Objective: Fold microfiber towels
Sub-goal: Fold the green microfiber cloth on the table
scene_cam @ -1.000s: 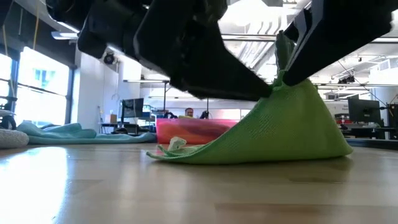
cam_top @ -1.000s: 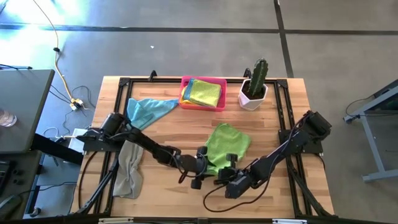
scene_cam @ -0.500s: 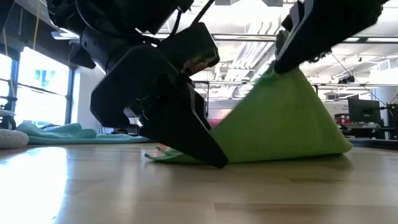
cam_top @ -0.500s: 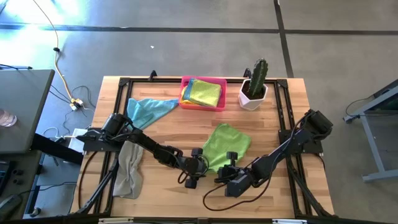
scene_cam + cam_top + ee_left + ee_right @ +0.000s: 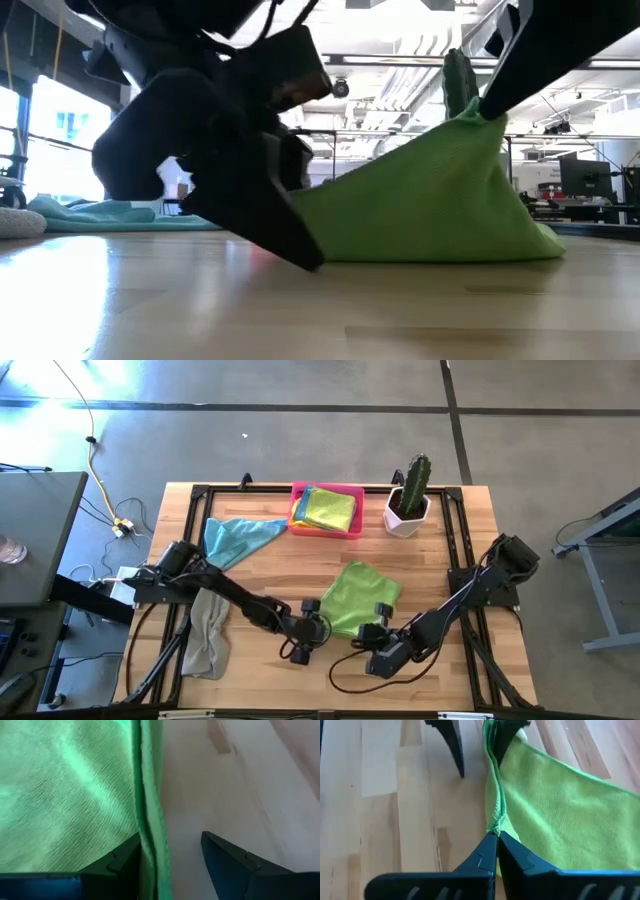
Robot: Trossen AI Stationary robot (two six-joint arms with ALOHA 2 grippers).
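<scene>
A lime green microfiber towel [image 5: 357,595] lies on the wooden table, its near part pulled up into a tent [image 5: 440,200]. My right gripper [image 5: 496,838] is shut on the top of that tent. My left gripper [image 5: 170,851] is open and tipped down at the towel's left hem [image 5: 149,810], one finger over the cloth and one over bare wood. A light blue towel [image 5: 236,536] lies flat at the far left. A grey towel [image 5: 208,632] lies at the left, by my left arm. My right gripper pinches the green towel's hem [image 5: 494,825] between its two fingertips, coming slanting down from the near right. That spot is lifted off the table; the cloth slopes down from it and its far part rests on the wood. My left gripper: whether its fingers touch the hem, I cannot tell.
A pink tray [image 5: 327,530] holding folded towels stands at the far middle. Beside it on the right is a potted cactus [image 5: 409,498]. Bare wood lies between the blue towel and the green one.
My left gripper has tipped steeply downward and sunk to the table, shifting a little to the left at the green towel's left hem. It has stayed open. The towel stays raised in my right gripper.
</scene>
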